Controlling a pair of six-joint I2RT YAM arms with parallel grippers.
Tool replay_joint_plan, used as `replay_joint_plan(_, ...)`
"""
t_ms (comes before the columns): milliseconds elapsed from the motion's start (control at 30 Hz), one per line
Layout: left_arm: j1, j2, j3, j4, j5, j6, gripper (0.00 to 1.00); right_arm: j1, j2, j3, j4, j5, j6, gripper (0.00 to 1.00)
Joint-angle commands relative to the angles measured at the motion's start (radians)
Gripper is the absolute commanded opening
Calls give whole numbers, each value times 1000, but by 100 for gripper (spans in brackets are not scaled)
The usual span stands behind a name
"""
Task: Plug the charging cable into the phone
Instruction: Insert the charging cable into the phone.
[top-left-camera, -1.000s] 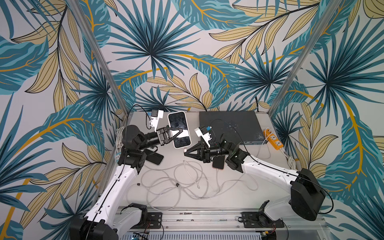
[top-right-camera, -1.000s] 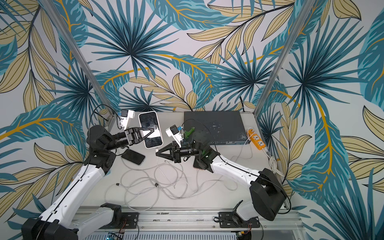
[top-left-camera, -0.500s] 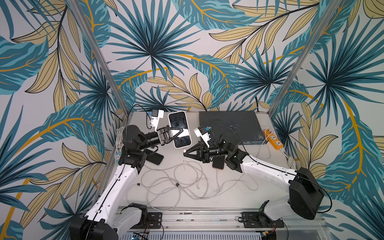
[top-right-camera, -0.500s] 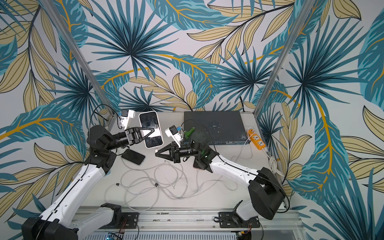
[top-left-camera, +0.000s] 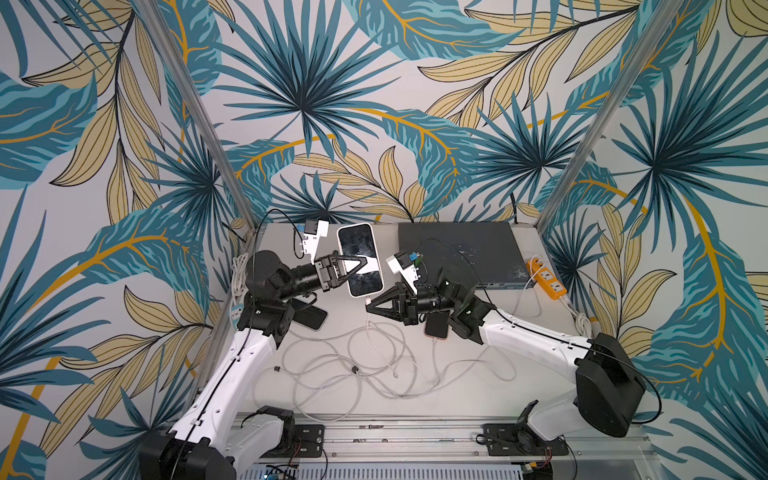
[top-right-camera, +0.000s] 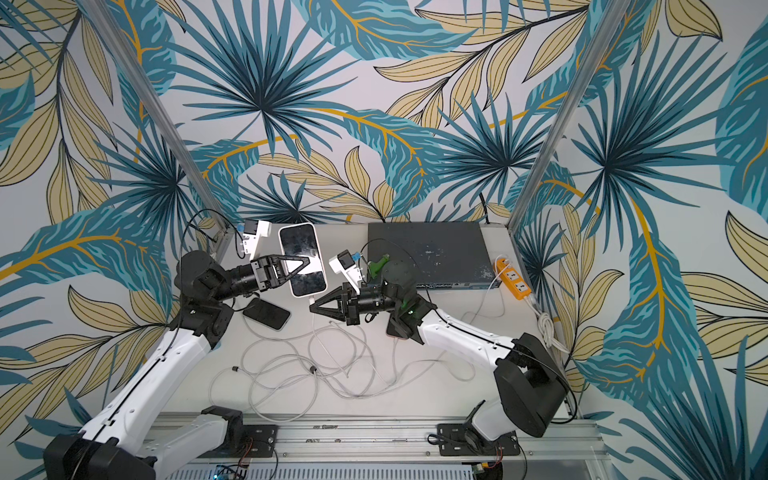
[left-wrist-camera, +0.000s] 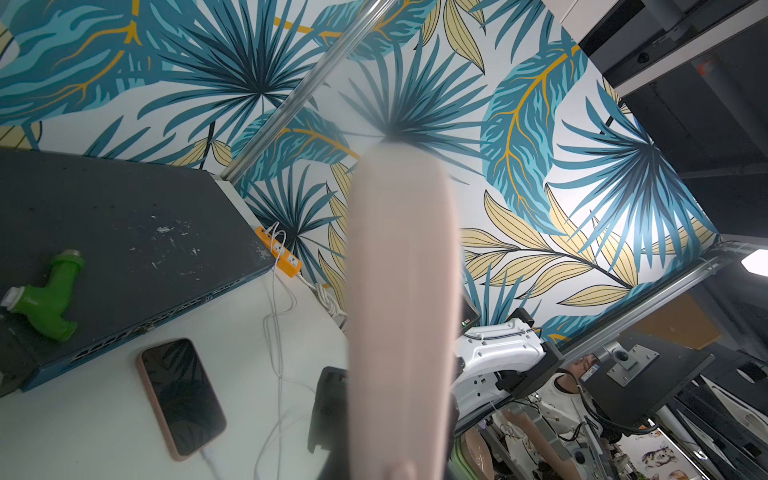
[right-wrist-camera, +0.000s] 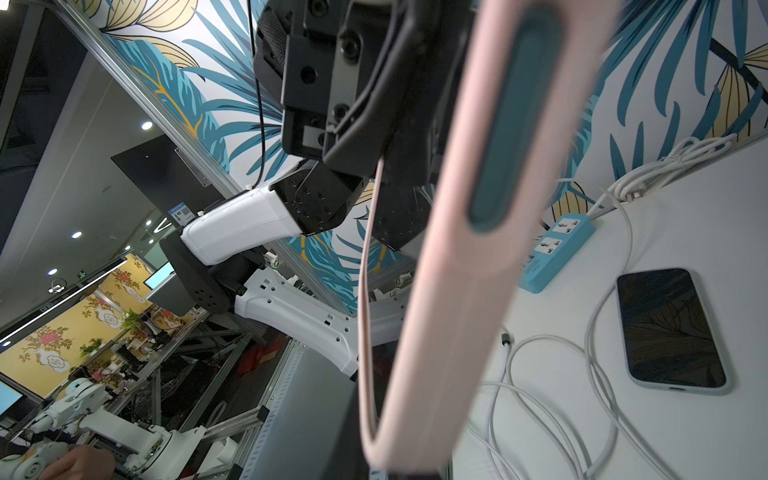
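A phone (top-left-camera: 360, 254) in a pale pink case is held up above the table, screen upward, with my left gripper (top-left-camera: 365, 262) shut on its side; both top views show it (top-right-camera: 301, 254). In the left wrist view its blurred edge (left-wrist-camera: 399, 291) hides the jaws. My right gripper (top-left-camera: 368, 305) is shut on the white charging cable (top-left-camera: 368, 297) right at the phone's lower end. The plug touches that end, but I cannot tell how deep it sits. In the right wrist view the rim of the case curves beside the phone's edge (right-wrist-camera: 453, 270).
A dark phone (top-left-camera: 309, 318) lies near the left arm. Another phone (top-left-camera: 436, 329) with a cable lies under the right arm. Loose cable loops (top-left-camera: 353, 365) cover the middle of the table. At the back are a grey switch box (top-left-camera: 461, 249), a green fitting (top-right-camera: 380, 266) and an orange power strip (top-left-camera: 546, 279).
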Motion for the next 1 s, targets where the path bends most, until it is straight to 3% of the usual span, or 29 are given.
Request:
replay_joint_plan(0, -6, -6, -2, 65, -7, 14, 0, 5, -4, 18, 17, 0, -6, 0)
replay_joint_plan(500, -25, -30, -33, 44, 12, 38, 0, 3, -15, 7, 16, 21, -14, 0)
replay_joint_plan(967, -29, -77, -47, -80, 44, 124, 0, -25, -45, 4, 22, 12, 5, 0)
